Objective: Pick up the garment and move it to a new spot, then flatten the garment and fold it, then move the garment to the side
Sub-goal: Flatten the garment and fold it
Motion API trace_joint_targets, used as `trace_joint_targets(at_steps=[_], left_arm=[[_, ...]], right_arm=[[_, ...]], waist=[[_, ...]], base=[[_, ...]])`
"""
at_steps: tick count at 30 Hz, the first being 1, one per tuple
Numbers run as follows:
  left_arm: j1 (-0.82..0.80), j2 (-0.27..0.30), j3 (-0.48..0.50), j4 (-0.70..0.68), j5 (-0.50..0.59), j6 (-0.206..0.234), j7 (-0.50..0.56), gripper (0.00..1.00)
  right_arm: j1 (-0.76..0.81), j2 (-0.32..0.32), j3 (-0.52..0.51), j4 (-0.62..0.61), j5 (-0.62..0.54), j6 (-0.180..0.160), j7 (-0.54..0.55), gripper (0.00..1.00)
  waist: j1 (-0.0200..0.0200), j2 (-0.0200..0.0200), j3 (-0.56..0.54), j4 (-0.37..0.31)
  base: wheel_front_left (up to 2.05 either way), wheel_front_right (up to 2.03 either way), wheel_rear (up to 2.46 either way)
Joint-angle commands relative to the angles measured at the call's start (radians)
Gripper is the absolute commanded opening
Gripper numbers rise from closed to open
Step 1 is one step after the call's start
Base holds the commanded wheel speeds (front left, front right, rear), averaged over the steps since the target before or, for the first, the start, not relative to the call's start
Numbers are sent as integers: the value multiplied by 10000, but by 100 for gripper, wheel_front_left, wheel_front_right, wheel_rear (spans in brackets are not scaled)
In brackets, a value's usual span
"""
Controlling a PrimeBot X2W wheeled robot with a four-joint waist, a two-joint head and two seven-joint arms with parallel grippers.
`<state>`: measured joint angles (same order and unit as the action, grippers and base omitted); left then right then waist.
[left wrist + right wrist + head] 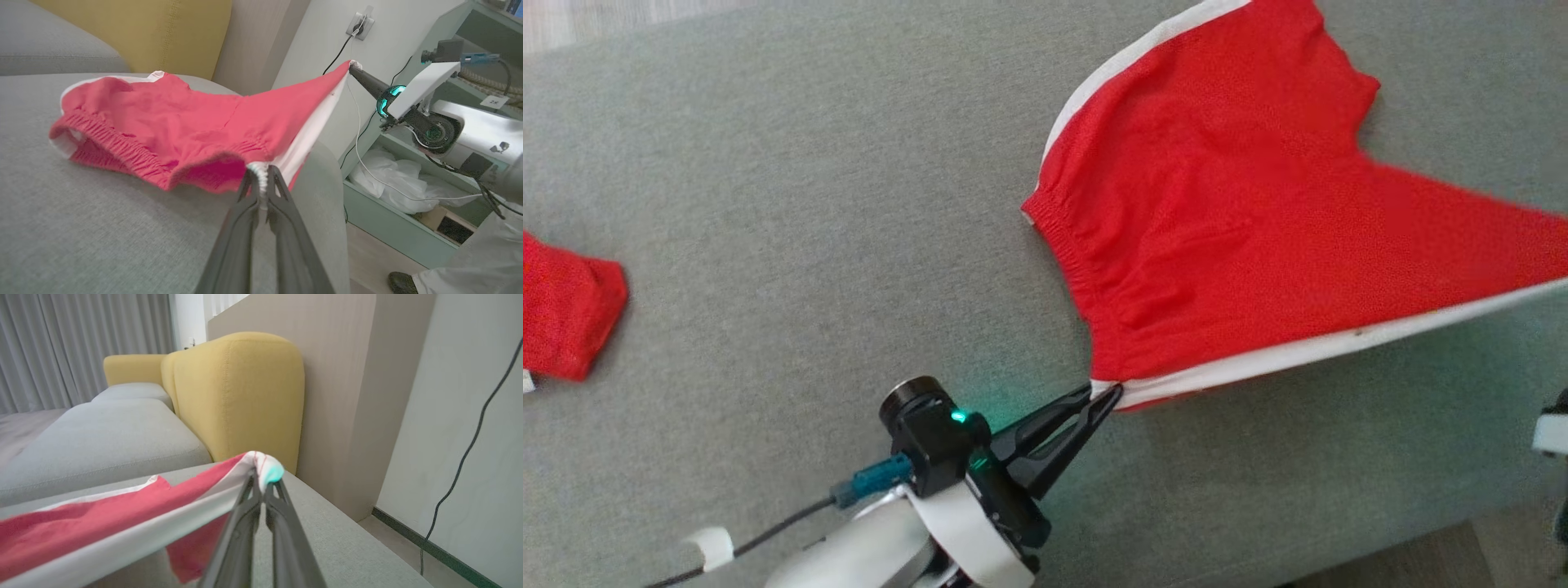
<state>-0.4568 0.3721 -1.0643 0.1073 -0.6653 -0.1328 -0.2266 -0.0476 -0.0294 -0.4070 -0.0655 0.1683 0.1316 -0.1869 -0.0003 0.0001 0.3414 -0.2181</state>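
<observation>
Your left gripper (1107,396) is pinching the waistband corner of the garment (1225,204), fingers pressed together on it. The white side stripe (1339,347) is running taut rightward along the sofa seat's (768,204) front edge to your right gripper (261,484), which is clamping the leg hem.

Grey sofa (768,204), yellow backrest (237,396), green shelf (390,230)

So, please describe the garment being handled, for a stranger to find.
Look at the grey fabric sofa seat, right half. Red cloth shorts with white side stripes spread there. Unlike the small red cloth far left, the left end effector pinches them.
</observation>
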Motion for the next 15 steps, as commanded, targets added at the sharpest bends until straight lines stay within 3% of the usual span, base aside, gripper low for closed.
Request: trace_joint_targets(at_steps=[1, 6, 15], left_arm=[[-135, 348, 381, -243, -99, 26, 12, 0], [-611, -41, 576, -387, -795, 24, 275, 0], [-2407, -1058, 609, 743, -2428, 23, 365, 0]], right_arm=[[-377, -210, -26, -437, 125, -9, 97, 0], [-1389, -209, 334, -10, -83, -9, 946, 0], [-4354, -687, 445, 2683, -873, -9, 1616, 0]], waist=[[3, -1, -3, -3], [3, -1, 167, 317], [3, -1, 724, 1189]], base=[[0, 0, 0], [0, 0, 0], [0, 0, 0]])
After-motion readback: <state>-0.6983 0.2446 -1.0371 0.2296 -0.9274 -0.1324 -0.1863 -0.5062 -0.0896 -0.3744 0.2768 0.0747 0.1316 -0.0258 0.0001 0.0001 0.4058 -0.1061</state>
